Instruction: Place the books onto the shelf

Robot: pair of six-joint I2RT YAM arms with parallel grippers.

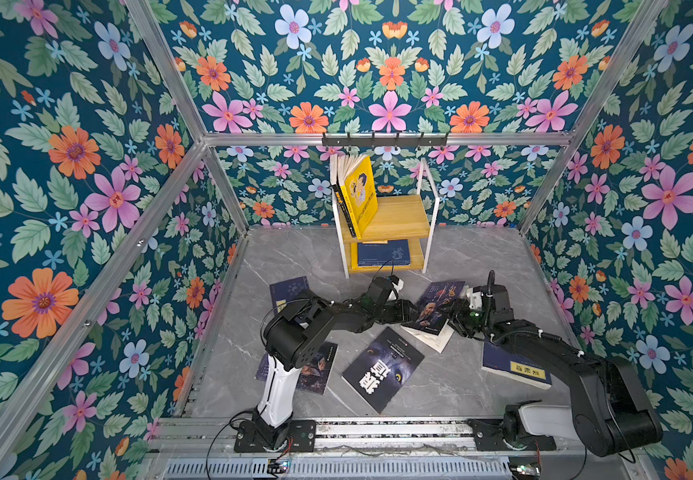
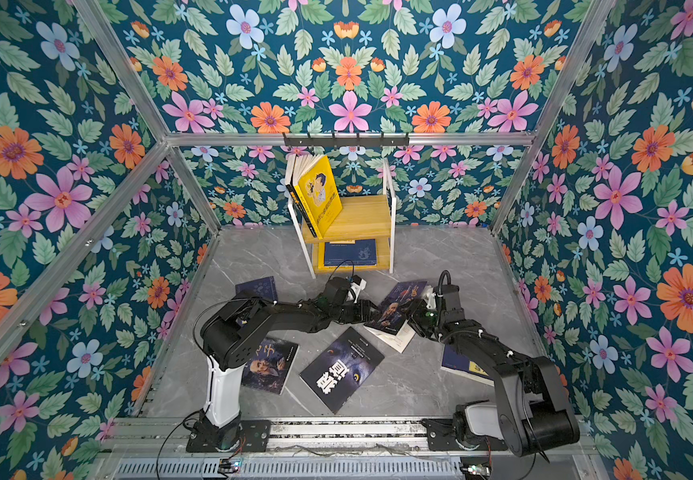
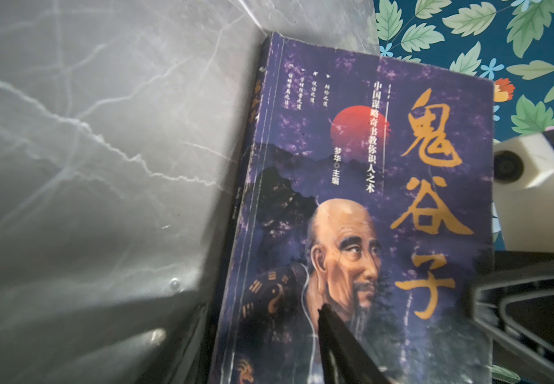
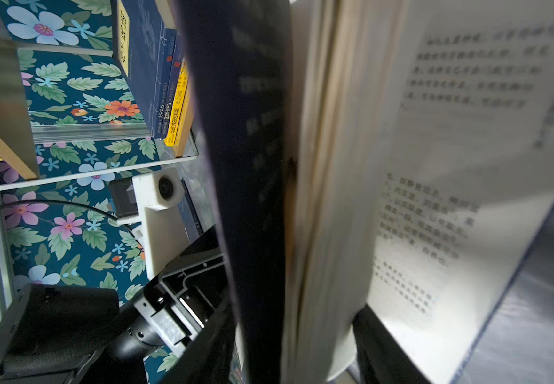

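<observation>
A dark old-man-portrait book (image 1: 436,305) (image 3: 385,199) hangs above the floor between both grippers, its back pages (image 1: 428,337) falling open. My left gripper (image 1: 413,312) (image 3: 262,316) is shut on its spine side, one finger (image 3: 338,342) on the cover. My right gripper (image 1: 457,318) (image 4: 285,332) is open, its fingers standing either side of the page block (image 4: 329,199). The shelf (image 1: 403,216) stands at the back, with a yellow book (image 1: 362,195) upright on the top board and a navy one (image 1: 382,252) below.
On the grey floor lie a black book (image 1: 382,368), another portrait book (image 1: 315,372) under the left arm, a navy book (image 1: 288,287) at the back left and a navy book with a yellow label (image 1: 517,368) under the right arm. A black hook rail (image 1: 384,140) runs above the shelf.
</observation>
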